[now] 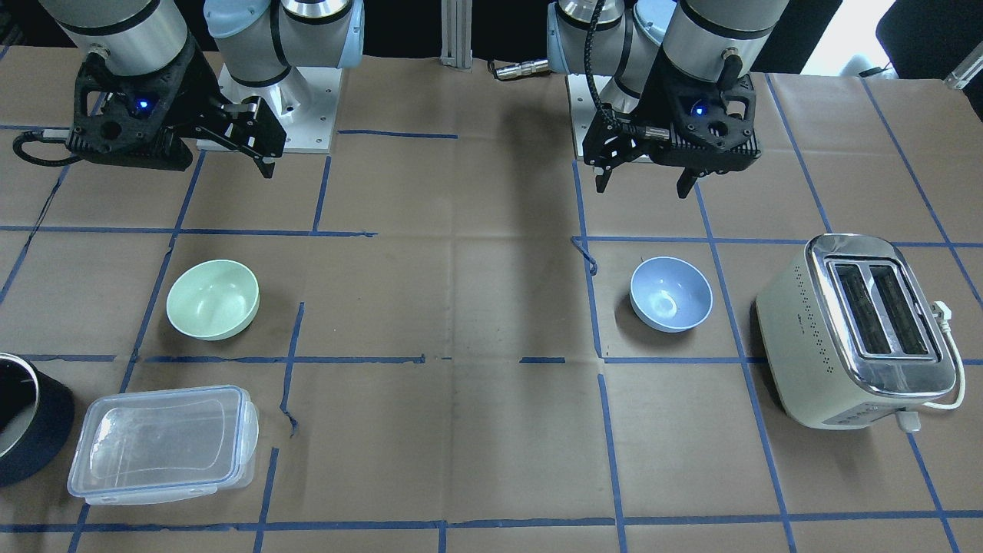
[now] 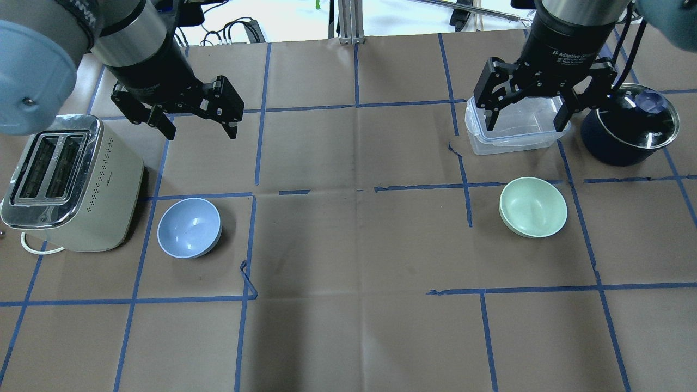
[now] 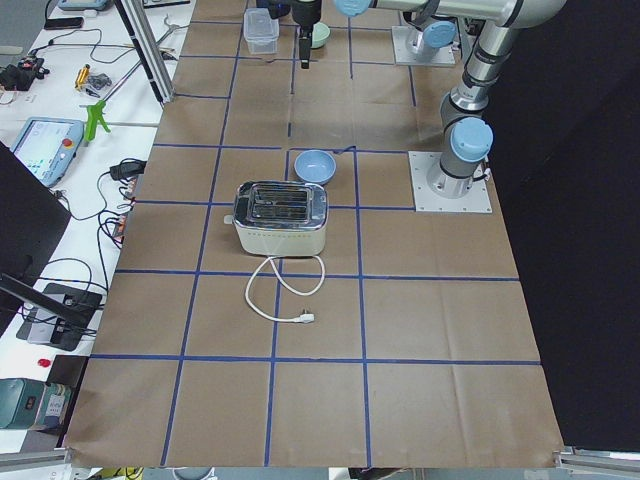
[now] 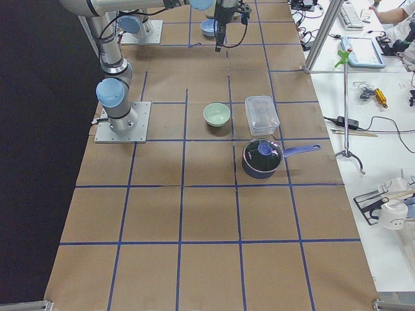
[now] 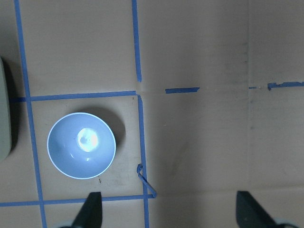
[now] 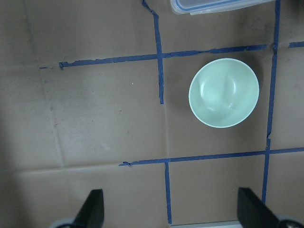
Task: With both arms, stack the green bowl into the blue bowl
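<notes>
Mint-green round plastic bowl [image 2: 533,207] is sitting at the right of the brown counter [image 2: 354,245], near a clear lidded container [image 2: 490,147]; the periwinkle-blue round bowl [image 2: 189,227] is sitting at left beside a cream toaster [image 2: 71,185]. Left gripper [image 2: 201,132] and right gripper [image 2: 525,126] are hovering, jaws spread apart, empty.

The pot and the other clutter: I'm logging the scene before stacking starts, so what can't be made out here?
Pot: front-facing view, cut off by the left edge.
Clear container: overhead view, partly behind the right gripper.
Green bowl: left side view, far off, too small for detail.
Toaster: left wrist view, only a sliver at the left edge.
</notes>
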You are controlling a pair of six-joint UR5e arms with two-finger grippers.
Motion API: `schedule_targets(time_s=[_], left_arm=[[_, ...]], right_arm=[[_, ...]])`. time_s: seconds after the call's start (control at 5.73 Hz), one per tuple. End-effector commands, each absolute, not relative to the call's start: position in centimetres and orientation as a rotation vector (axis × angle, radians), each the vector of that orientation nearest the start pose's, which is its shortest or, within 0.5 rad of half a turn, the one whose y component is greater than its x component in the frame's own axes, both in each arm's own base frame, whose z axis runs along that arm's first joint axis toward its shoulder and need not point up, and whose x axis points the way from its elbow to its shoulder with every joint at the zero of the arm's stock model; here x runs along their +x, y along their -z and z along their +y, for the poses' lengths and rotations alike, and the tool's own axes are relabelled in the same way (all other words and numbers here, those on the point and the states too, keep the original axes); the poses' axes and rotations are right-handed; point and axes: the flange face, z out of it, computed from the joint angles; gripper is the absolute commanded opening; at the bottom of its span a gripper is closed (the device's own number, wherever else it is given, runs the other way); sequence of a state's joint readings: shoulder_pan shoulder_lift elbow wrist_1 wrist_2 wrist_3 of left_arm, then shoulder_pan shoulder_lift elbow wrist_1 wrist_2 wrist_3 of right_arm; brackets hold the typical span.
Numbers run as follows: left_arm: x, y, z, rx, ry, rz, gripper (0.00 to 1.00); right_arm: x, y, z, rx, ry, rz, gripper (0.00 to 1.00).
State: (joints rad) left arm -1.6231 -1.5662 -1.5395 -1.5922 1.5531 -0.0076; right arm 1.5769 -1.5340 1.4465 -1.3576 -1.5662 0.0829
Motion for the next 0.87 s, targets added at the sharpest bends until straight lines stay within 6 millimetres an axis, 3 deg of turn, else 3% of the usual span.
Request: schedule_targets(time_s=[0.0,0.35,0.52,0.7], left_arm=[[-16.1,-50.3,-48.4,0.070,0.021,3.160,0.98],[-15.7,-50.2,-48.5,0.058,0.016,3.158,0.98],[-14.7,-50.3,-48.5,0.029,0.019,3.157,0.98],[-13.5,-48.8,-48.4,0.014,-0.033,3.155,0.98]], right_arm=[[13.7,-51.0,-49.2,0.121,-0.200,3.135,1.00],[12.9,-50.7,-49.5,0.113,-0.205,3.140,1.00],[12.4,-50.6,-49.8,0.046,-0.198,3.142,1.00],[9.7,-50.6,-50.4,0.038,-0.203,3.136,1.00]])
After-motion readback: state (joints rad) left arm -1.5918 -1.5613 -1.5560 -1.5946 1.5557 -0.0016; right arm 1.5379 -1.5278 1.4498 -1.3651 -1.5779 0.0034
